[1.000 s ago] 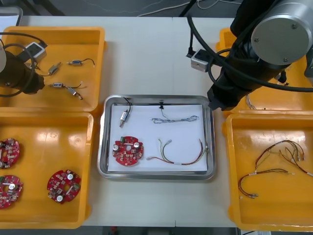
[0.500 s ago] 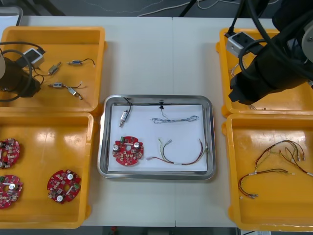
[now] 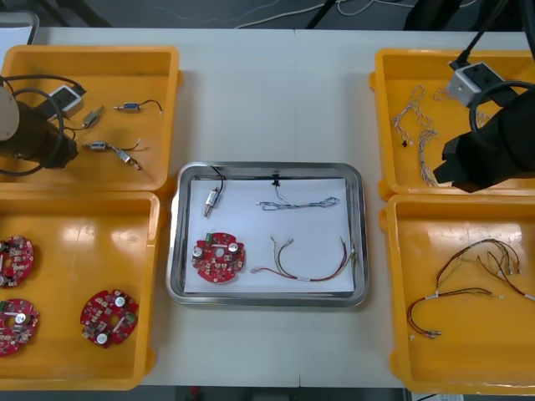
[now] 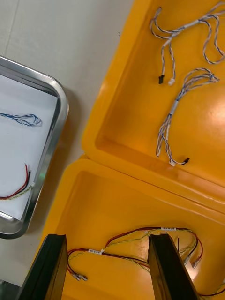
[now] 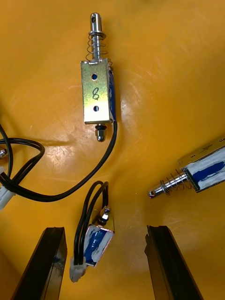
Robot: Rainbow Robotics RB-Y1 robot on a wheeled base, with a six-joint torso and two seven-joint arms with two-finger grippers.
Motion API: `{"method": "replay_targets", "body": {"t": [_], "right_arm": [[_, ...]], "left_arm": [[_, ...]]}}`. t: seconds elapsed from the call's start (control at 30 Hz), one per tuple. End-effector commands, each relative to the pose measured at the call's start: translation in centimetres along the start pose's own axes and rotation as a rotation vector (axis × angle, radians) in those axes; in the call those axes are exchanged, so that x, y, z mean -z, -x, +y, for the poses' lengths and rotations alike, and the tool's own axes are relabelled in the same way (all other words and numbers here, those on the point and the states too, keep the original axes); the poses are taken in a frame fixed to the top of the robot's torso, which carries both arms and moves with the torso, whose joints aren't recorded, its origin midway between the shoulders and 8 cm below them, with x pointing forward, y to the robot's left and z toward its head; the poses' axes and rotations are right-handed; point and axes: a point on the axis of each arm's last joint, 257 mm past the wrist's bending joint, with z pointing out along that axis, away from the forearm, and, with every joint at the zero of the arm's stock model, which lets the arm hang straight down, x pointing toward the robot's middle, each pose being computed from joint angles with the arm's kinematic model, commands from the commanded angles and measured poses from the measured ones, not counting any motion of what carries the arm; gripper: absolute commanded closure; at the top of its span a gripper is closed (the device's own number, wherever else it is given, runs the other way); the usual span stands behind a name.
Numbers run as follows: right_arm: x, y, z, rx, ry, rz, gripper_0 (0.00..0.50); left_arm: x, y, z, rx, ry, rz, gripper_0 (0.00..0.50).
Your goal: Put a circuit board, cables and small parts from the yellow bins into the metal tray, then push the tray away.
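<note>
**Both arms over bins, nothing held**

Right gripper (image 4: pixel 108 241) is held with fingers apart, nothing gripped, above the near edge of the far right yellow bin (image 4: pixel 117 197). Left gripper (image 5: pixel 105 234), likewise spread and empty, is positioned over small metal parts (image 5: pixel 97 93). One circuit board (image 3: pixel 219 255) is seen inside the metal tray (image 3: pixel 267 168).

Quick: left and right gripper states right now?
Left gripper: open, empty, above small metal parts.
Right gripper: open, empty, above the near edge of the far right bin.

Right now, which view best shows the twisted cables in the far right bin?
The right wrist view: the twisted cables lie close and clear beyond the open right gripper. The front view has them small, beside the right arm. The left wrist view faces small metal parts.
</note>
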Motion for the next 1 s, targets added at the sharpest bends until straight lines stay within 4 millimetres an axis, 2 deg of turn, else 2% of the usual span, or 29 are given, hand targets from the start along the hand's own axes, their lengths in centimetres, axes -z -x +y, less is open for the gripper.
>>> {"method": "replay_targets", "body": {"t": [0.03,0.43,0.53,0.63,0.7,0.73,0.77,0.8,1.0], "right_arm": [[1.4,-0.9,-2.9,-0.096,-0.061,-0.017,0.000],[1.4,-2.7,-5.8,-0.141,-0.135,0.010,0.000],[1.5,-3.3,-6.3,-0.157,-0.133,0.016,0.000],[1.5,-4.0,-6.7,-0.182,-0.122,0.026,0.000],[1.5,-4.6,-7.4,-0.209,-0.121,0.034,0.000],[1.5,-4.7,-7.5,-0.212,-0.122,0.034,0.000],[1.6,-5.0,-7.7,-0.221,-0.120,0.036,0.000],[1.6,-5.3,-8.0,-0.230,-0.120,0.039,0.000],[1.8,-7.0,-9.4,-0.274,-0.138,0.054,0.000]], "left_arm": [[-0.5,-0.1,-0.5,-0.136,0.004,0.000,0.000],[-1.2,-0.9,0.7,-0.126,0.034,0.014,0.000],[-1.3,-1.0,1.0,-0.125,0.044,0.014,0.013],[-1.3,-1.0,1.0,-0.125,0.044,0.014,0.083],[-1.3,-1.0,1.0,-0.125,0.044,0.014,0.297],[-1.3,-1.0,0.9,-0.125,0.042,0.013,0.346],[-1.3,-1.0,0.9,-0.124,0.041,0.013,0.442],[-1.3,-1.0,0.9,-0.122,0.042,0.012,0.500],[-1.3,-0.9,0.8,-0.119,0.038,0.010,0.500]]}}
